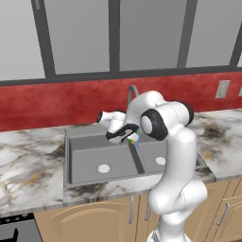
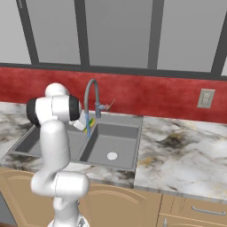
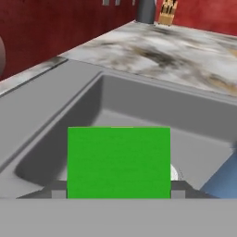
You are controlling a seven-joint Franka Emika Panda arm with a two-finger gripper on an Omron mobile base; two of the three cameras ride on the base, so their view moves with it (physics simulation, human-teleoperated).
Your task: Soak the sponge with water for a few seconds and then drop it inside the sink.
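Over the grey sink (image 3: 55, 92), fingers (image 3: 178, 189) clamped on the sponge (image 3: 118, 162) should centre it under the water (image 3: 222, 178).

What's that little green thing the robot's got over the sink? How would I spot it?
Find the grey double-basin sink set in the marbled counter below the red wall. Above its central divider, under the arched faucet, the gripper is shut on the sponge. It is a small flat block, bright green on top with yellow beneath, the only vivid colour there.
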